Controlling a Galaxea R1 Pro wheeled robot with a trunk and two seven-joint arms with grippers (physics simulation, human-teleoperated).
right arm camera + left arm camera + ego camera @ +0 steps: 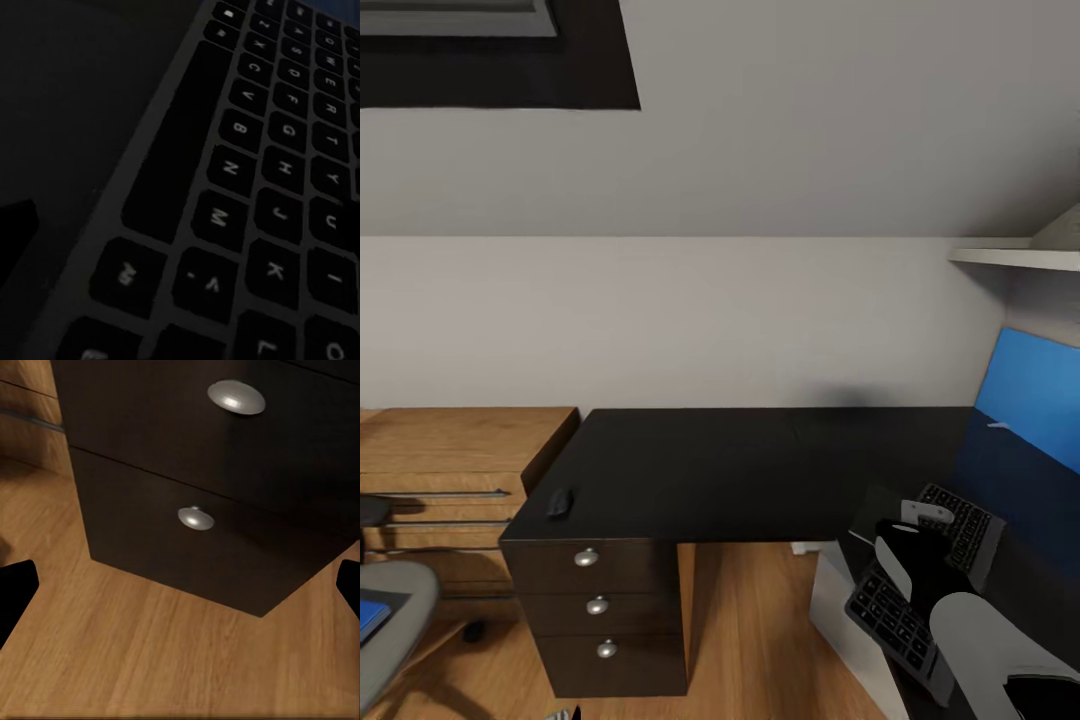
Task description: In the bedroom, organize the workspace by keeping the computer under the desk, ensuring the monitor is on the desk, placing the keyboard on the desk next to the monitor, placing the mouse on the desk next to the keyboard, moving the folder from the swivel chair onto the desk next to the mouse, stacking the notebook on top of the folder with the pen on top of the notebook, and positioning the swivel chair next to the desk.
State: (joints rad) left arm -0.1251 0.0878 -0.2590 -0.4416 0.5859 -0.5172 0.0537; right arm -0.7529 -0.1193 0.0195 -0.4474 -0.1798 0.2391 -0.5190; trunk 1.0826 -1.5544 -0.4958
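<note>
Two Arms at the Black Bench, Keyboard Under the Right Gripper

Seen from the head camera, the long black bench (740, 470) stood against the pale wall, its three drawers with round silver knobs (597, 604) stacked at its left end. The small black mouse (560, 501) lay near the bench's front left corner, above those drawers. At the bench's right end, the dark keyboard (905, 620) lay at an angle, part of it past the front edge. The right gripper (920, 560) sat directly over the keyboard's middle; whether its fingers were apart or clamped could not be told. In the right wrist view, the keyboard's keys (255, 195) lay very close beneath the camera.

A light wooden drawer cabinet (450, 470) stood beside the bench on the left. At the far left edge, part of the grey swivel chair (395, 600) showed, with a corner of the bright blue folder (370, 615) lying on its seat.

The left wrist view looked at the lower drawers (195, 517) and the wooden floor (150, 660), with the left gripper's fingers (15, 589) spread wide apart and nothing between them.
</note>
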